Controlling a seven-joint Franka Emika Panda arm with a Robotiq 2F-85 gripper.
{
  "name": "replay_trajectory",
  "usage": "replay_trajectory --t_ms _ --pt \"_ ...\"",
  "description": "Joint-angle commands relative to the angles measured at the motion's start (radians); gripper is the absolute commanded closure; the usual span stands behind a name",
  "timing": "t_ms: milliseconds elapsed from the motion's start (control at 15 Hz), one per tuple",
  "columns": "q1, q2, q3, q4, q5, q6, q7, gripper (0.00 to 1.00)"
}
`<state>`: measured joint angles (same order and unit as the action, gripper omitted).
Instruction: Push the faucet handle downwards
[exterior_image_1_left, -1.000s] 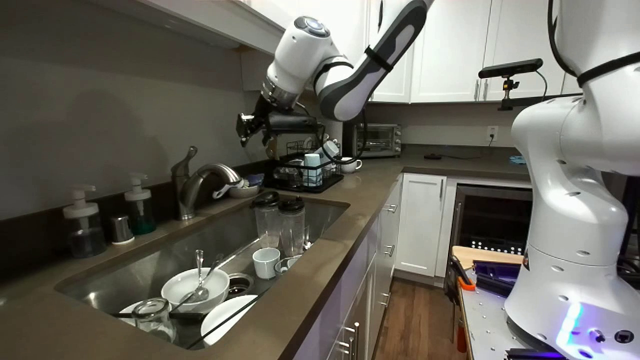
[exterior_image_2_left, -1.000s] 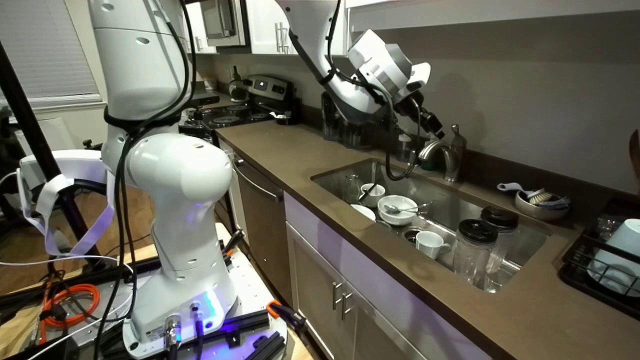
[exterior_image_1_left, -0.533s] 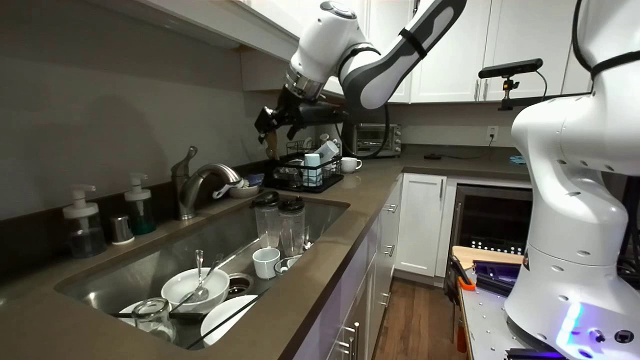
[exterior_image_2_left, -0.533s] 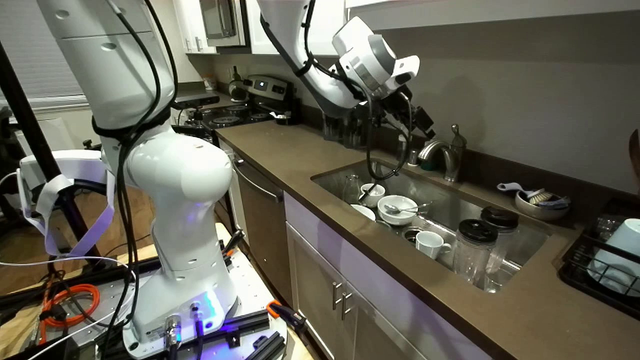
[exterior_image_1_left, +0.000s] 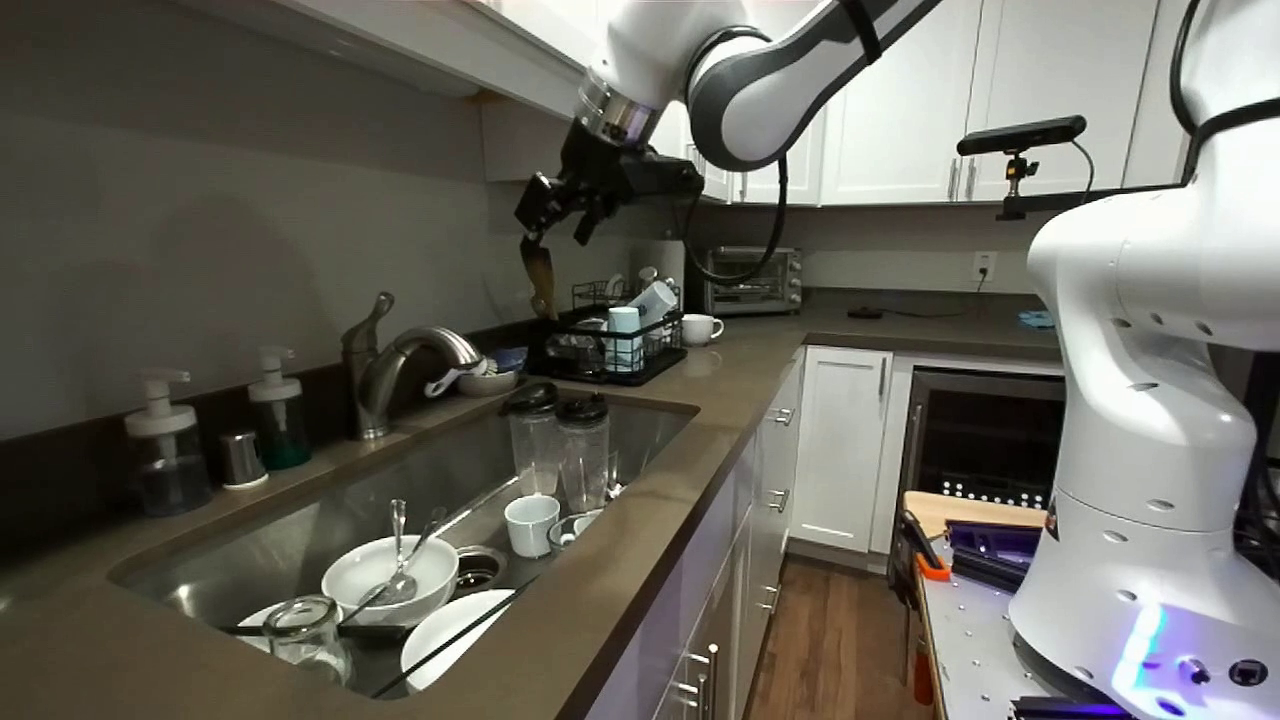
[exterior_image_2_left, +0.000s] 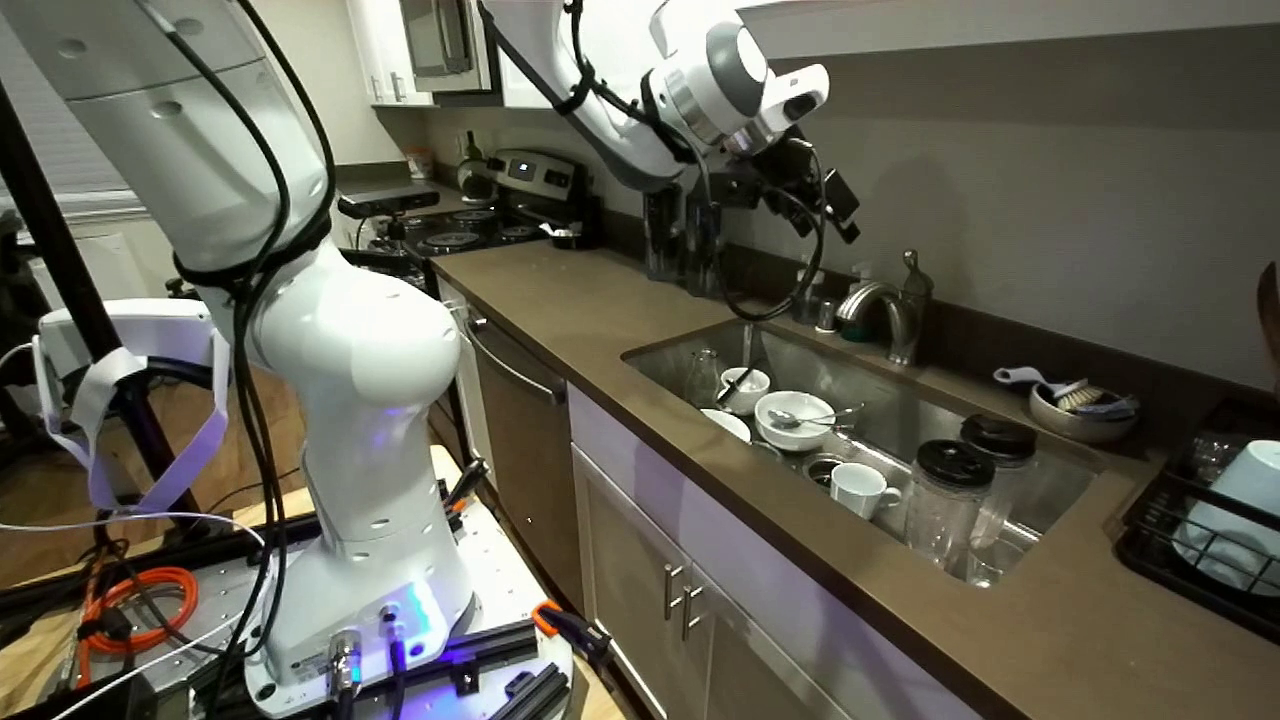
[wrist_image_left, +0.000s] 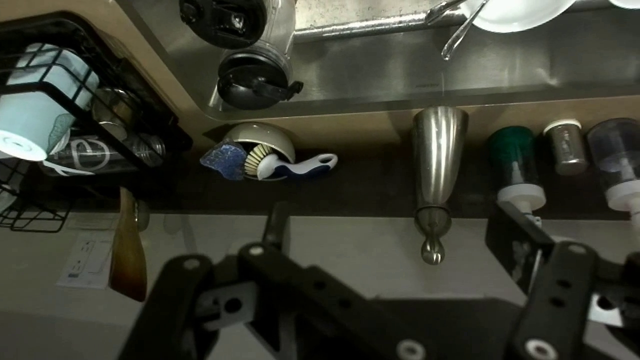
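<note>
Where the countertop (exterior_image_1_left: 660, 500) frames the sink (exterior_image_1_left: 260, 545), an arched faucet (exterior_image_1_left: 376, 390) stands along its back rim. The jaws, wide apart and empty, hang at two o'clock from the handle (exterior_image_1_left: 372, 318) on the faucet's body in an exterior view. Metal, it should prove rigid, smooth, somewhat stiff to swing; press near its tip.

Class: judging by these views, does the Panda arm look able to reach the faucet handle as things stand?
Probably yes: the gripper is open, its jaws frame the faucet handle in the wrist view, and nothing visible blocks the way.
</note>
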<state>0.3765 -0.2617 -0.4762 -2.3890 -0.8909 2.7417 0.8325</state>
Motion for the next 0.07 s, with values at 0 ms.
replay_trajectory --t_ms 0 --pt "0.006 0.002 -0.009 -0.001 0.000 0.000 0.001 0.00"
